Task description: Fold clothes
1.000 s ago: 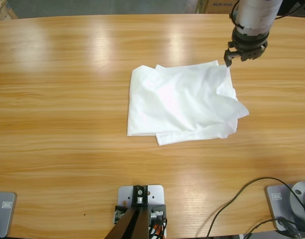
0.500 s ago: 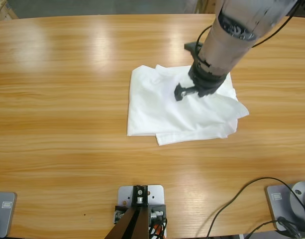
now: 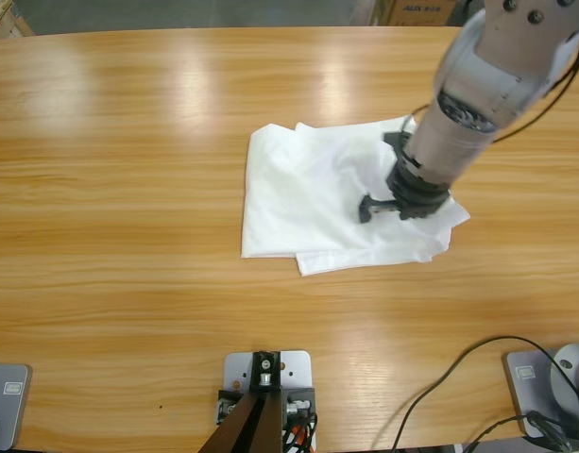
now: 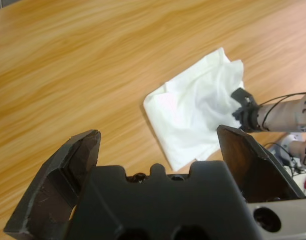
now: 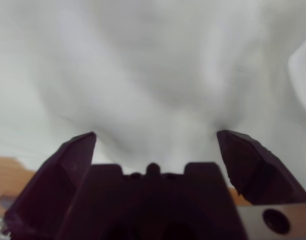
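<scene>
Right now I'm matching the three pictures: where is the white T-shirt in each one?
High view: T-shirt right of centre on the table, under the right pincer.
Left wrist view: right of centre.
Right wrist view: fills most of the picture.
Shared landmark: the right pincer over the shirt.

T-shirt (image 3: 308,203): plain white, soft grey shadows in its folds
Table (image 3: 128,189): warm orange-brown wood, darker grain streaks, pale glare patches
Right arm (image 3: 487,85): silver-grey casing
Right gripper (image 3: 395,203): black
Left gripper (image 4: 157,150): black, dusty pale scuffs on the jaws
</scene>
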Available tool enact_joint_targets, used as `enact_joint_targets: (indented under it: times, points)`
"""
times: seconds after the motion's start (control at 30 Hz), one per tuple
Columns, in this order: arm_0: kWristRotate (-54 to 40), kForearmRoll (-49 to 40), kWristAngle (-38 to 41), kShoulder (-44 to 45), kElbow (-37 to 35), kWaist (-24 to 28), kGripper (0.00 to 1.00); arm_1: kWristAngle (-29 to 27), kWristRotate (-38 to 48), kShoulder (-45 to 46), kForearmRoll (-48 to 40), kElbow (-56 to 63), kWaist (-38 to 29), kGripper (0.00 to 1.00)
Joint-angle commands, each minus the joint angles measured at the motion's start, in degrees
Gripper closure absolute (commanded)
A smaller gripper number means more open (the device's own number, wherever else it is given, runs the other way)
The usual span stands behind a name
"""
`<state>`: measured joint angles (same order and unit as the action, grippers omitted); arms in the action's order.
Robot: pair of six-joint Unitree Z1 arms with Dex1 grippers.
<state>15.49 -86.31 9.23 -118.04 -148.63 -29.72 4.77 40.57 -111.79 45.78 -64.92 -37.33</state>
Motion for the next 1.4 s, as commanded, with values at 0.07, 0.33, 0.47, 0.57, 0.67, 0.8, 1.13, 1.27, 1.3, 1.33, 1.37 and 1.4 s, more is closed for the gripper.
enact_joint_targets:
  times: [0.07,0.33,0.47,0.57,0.67,0.8,1.13,1.27,1.3,1.33,1.37,1.4]
  points:
    - [-1.17,-8.87,0.95,1.2,1.76,0.72,0.092,-5.39,4.9,6.0,1.42,5.24,2.61,0.0]
    - [-1.43,-8.8,0.96,1.85,3.1,0.72,0.092,-10.54,3.97,9.24,3.93,4.47,1.49,0.0]
    - [-1.26,-8.79,1.05,2.15,4.43,0.49,0.092,-8.57,-6.28,9.64,3.3,-3.37,-1.34,0.0]
    - [-1.13,-8.72,0.96,2.92,5.68,0.37,0.096,-4.89,-12.62,4.93,5.02,-10.69,-1.34,0.0]
    - [-0.82,-8.75,0.96,3.87,6.28,0.37,0.096,-2.56,-15.77,-0.71,7.94,-17.16,-1.52,0.0]
    - [-0.55,-8.63,0.52,4.64,9.16,-0.21,0.096,-0.45,-15.93,-6.04,8.57,-21.13,-3.07,0.004]
    - [-0.34,-5.09,0.31,4.33,17.74,-0.67,0.092,0.91,-16.03,-17.64,15.41,-36.98,-3.45,0.004]
    - [-0.97,-4.57,0.0,4.19,18.55,-0.25,0.092,3.09,-15.96,-22.02,17.2,-40.99,-3.45,0.004]
    - [-1.1,-4.57,0.0,4.15,18.69,0.07,0.092,3.72,-15.89,-22.86,17.15,-40.99,-3.49,0.004]
    - [-1.2,-4.57,0.0,4.15,18.76,0.37,0.092,4.0,-15.88,-23.46,17.09,-40.99,-3.58,0.004]
    - [-1.43,-4.57,0.0,4.13,18.88,0.77,0.092,4.14,-15.88,-24.07,17.02,-40.99,-3.79,0.002]
    - [-1.57,-4.57,0.0,4.13,19.04,1.0,0.092,4.41,-15.89,-24.53,16.87,-40.99,-3.89,0.001]
